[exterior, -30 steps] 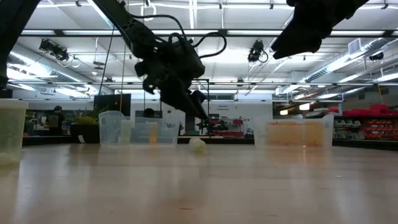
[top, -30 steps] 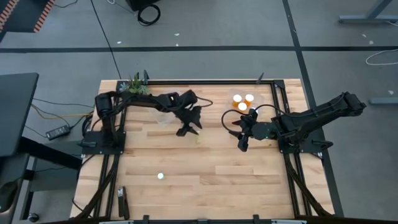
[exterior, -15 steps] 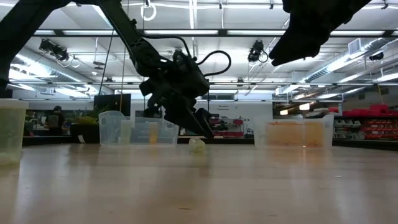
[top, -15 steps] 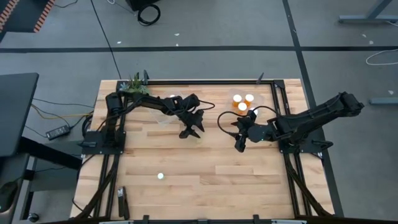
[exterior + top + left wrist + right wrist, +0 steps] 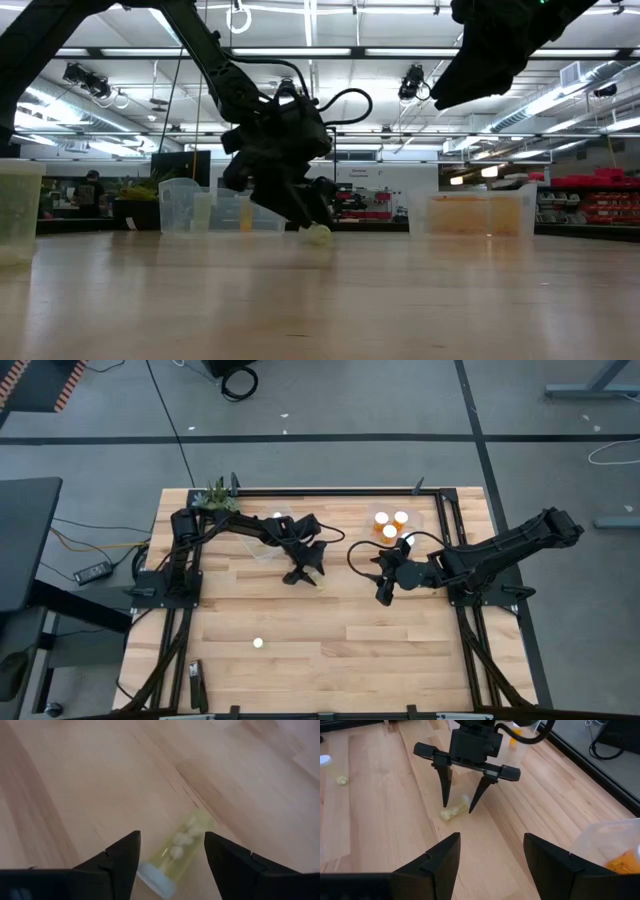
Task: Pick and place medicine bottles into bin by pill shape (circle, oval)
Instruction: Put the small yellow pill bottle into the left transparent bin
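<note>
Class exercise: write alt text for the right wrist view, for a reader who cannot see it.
The left gripper points down with open fingers straddling a small bottle lying on its side on the wooden table. The right gripper, open and empty, frames the foreground.

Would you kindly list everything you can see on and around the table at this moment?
Lying bottle: one, yellowish with a white cap, mid-table.
Bottles in tub: at least three, orange with white caps, right rear.
White cap: one, front left of the table.
Clear tubs: at least two, along the rear.
Plant: one, green, rear left corner.
Table: one, light wood.
Left gripper: open, fingers astride the lying bottle.
Right gripper: open, empty, mid-right.
</note>
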Tool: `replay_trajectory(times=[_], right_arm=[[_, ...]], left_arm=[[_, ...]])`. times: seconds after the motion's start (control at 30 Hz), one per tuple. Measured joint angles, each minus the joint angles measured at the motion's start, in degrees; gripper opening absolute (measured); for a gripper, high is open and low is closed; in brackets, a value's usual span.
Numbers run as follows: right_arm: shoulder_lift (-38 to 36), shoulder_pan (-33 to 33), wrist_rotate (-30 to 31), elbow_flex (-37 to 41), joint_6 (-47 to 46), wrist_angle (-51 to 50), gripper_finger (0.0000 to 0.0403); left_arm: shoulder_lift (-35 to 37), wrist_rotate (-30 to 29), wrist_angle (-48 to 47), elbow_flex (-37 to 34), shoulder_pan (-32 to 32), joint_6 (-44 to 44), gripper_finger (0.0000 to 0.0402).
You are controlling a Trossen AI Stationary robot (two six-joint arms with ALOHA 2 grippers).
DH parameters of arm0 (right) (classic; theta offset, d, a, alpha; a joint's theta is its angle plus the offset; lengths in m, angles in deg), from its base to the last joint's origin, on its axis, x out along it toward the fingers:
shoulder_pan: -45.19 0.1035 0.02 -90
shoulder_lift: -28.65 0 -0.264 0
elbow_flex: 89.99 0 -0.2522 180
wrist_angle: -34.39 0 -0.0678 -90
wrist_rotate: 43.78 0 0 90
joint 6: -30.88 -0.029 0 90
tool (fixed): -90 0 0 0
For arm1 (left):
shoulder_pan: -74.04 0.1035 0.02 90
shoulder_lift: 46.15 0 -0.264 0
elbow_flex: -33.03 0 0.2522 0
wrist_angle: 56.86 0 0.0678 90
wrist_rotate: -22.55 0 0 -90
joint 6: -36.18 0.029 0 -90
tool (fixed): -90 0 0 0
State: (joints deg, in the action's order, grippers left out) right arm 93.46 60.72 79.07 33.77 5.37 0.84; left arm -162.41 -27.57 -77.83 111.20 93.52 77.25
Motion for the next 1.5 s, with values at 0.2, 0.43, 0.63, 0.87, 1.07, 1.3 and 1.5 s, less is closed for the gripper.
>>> replay_trajectory(times=[0.2, 0.43, 0.63, 0.87, 1.07, 1.3, 1.5], right_arm=[[0.00, 0.01, -0.09, 0.00, 0.09, 0.19, 0.0225], [0.00, -0.01, -0.09, 0.00, 0.42, 0.26, 0.0225], [0.00, -0.01, -0.09, 0.00, 0.44, 0.26, 0.0225], [0.00, 0.00, -0.09, 0.00, 0.44, 0.26, 0.0225], [0.00, -0.01, -0.04, 0.00, 0.54, 0.21, 0.0225], [-0.02, -0.01, 0.15, 0.00, 0.96, 0.05, 0.0225], [-0.02, -0.01, 0.13, 0.00, 0.94, -2.20, 0.0225]], left_arm=[[0.00, -0.20, -3.59, 0.00, 0.02, 3.16, 0.0218], [0.01, -3.79, -4.34, 0.00, -0.45, 4.79, 0.0223], [0.22, -7.50, -4.25, 0.11, -1.98, 6.63, 0.0198], [0.26, -9.46, -4.37, 0.20, -2.29, 7.23, 0.0136], [0.82, -11.30, -5.37, 0.29, -2.39, 4.46, 0.0105], [3.22, -23.06, -19.07, 5.76, -3.82, -1.03, 0.0128], [3.45, -29.54, -31.23, 11.58, -4.39, -5.83, 0.0118]])
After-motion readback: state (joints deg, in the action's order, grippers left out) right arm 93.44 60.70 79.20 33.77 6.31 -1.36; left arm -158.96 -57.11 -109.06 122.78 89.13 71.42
